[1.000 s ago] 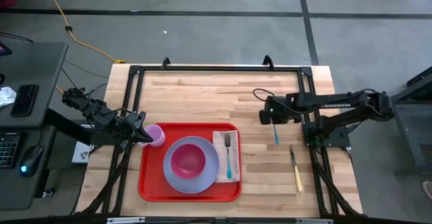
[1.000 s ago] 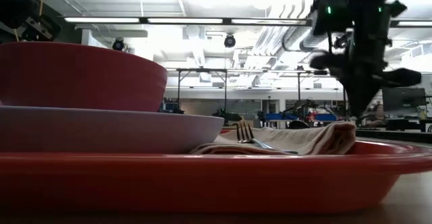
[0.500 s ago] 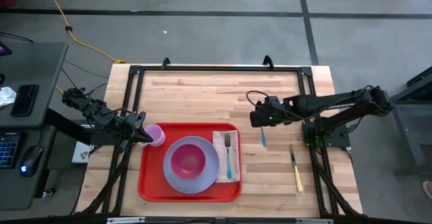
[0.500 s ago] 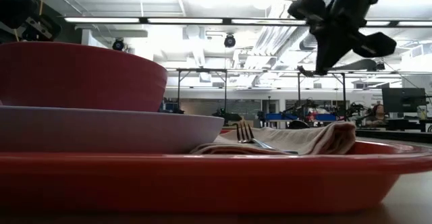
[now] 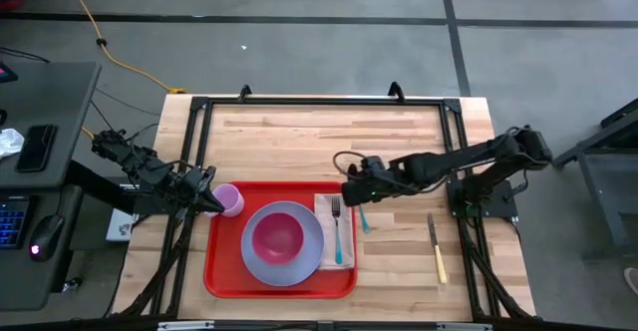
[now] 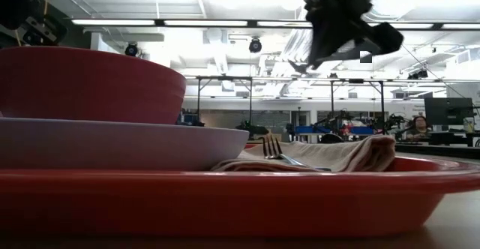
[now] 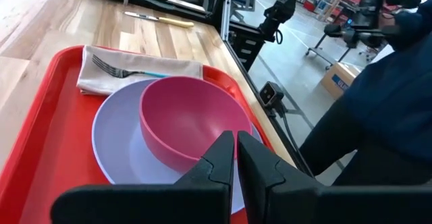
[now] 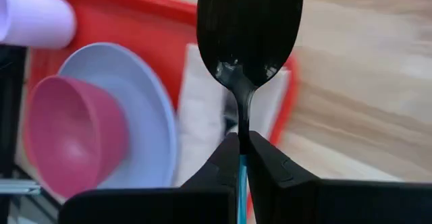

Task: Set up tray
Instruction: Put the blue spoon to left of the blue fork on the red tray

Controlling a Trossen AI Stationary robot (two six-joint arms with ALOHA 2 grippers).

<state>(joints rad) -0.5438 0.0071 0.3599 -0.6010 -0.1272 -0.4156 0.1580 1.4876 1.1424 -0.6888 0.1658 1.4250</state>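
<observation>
A: Where does the red tray [image 5: 221, 271] lie, and what does it carry?

B: It lies flat on the wooden desk [image 5: 299, 137], at the near edge. On it stand a lavender plate [image 5: 257, 262] bearing a pink bowl [image 5: 277, 236]. A tan napkin [image 5: 325, 211] lies just beside the plate, with a fork [image 5: 338, 226] upon it. A pale purple cup [image 5: 230, 199] stands in the tray's far corner.

A: How is the right gripper [image 5: 351, 191] placed?

B: It hangs just past the tray's far right corner. Its fingers [image 8: 223, 166] are clenched on the teal handle of a dark spoon [image 8: 248, 32], whose bowl points forward over the napkin.

A: And the left gripper [image 5: 207, 200]?

B: It is beside the cup, at the tray's left rim, fingers [image 7: 219, 166] drawn nearly together, grasping nothing visible.

A: What else lies on the desk?

B: A yellow-handled knife [image 5: 437, 248], well to the right of the tray.
</observation>
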